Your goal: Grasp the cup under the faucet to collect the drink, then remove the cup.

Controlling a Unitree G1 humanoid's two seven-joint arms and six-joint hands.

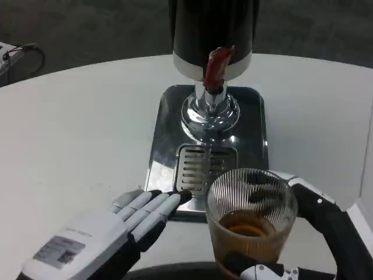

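Right hand grips ribbed cup — amber drink inside.

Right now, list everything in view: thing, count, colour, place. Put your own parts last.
Drink dispenser: one, black body on a chrome stem, far centre of the table.
Faucet lever: one, red, on the dispenser's front.
Base tray: one, mirror chrome, under the dispenser.
Drip grate: one, slotted chrome, at the tray's near edge.
Cup: one, clear ribbed glass holding brown drink, near right, in front of the tray.
Table: one, white, round-edged.
Cable: one, dark, far left edge.
Left hand: white and black, fingers out flat, tips at the tray's near edge.
Right hand: white and black, grips the cup.
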